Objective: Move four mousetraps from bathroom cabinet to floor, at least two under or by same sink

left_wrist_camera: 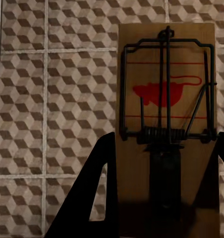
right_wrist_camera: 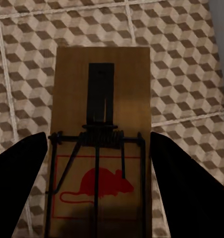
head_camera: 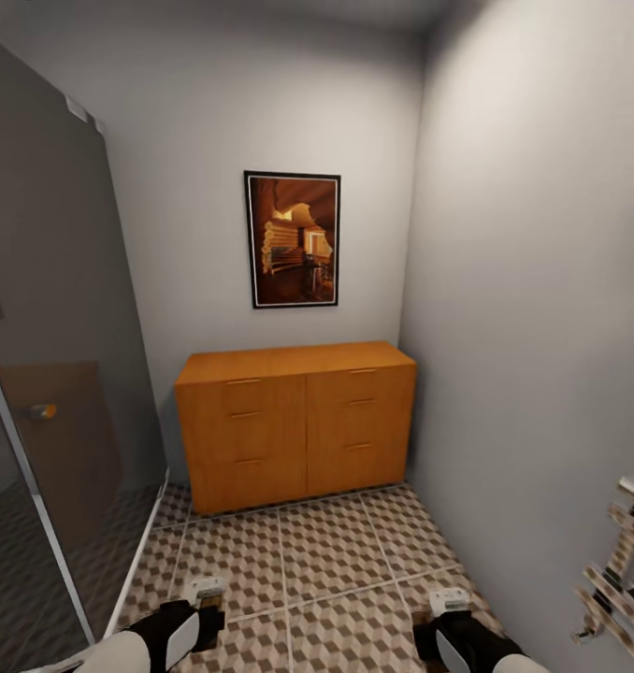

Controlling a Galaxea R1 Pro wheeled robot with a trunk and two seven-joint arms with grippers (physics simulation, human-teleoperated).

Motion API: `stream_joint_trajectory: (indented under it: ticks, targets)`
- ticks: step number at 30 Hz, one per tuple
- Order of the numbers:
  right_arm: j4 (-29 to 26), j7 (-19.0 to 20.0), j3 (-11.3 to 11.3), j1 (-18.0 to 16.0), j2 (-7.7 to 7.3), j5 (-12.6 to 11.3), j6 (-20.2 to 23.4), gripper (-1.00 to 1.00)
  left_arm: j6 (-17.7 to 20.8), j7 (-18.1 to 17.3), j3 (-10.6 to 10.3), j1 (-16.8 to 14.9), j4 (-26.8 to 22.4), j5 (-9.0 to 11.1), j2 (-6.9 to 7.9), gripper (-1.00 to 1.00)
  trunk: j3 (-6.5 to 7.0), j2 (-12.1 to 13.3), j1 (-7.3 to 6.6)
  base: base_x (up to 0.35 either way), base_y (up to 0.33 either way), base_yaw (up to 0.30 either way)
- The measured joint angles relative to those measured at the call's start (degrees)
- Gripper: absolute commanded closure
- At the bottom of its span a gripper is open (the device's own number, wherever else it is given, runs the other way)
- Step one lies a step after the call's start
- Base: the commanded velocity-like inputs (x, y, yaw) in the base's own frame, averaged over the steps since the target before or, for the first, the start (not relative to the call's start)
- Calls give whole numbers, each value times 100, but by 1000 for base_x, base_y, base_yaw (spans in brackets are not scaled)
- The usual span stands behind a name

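Both mousetraps, the left tool's (left_wrist_camera: 166, 148) and the right's (right_wrist_camera: 99, 144), run off their wrist views' edges.

Soft, even, fairly dim simulator light fills the head view, with the grey walls (head_camera: 532, 234) shading darker toward the ceiling and the wide lens bending straight lines near the edges. The glass shower panel (head_camera: 46, 355) carries a faint murky reflection. In both wrist views the fingers (right_wrist_camera: 18, 188) appear as black unlit silhouettes, and the mousetrap (left_wrist_camera: 166, 109) boards look dusky and slightly soft.
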Motion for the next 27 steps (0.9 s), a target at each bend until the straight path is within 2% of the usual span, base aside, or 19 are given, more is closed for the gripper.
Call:
stream_joint_trajectory:
  ticks: [6,12,15,20,27]
  targets:
    - [385,-51,3,-2,130,41,-22,100,-148,-4,0,271,13,11,-12,100,0,0,-2,-79,-17,0]
    - [525,-51,6,1,142,52,-36,100,-253,-3,6,466,26,40,-20,100,0,0,-3,-13,-3,0]
    - [591,-52,6,-2,139,51,-44,100,-269,-7,8,553,30,169,-15,100,0,-1,-1,-104,-1,0]
    - [654,-59,6,-2,138,50,-51,100,-273,-9,7,601,55,327,-8,100,0,0,0,-265,0,0]
    - [730,-48,8,2,158,43,-50,100,-274,-12,8,727,76,378,-1,100,0,0,1,-334,0,0]
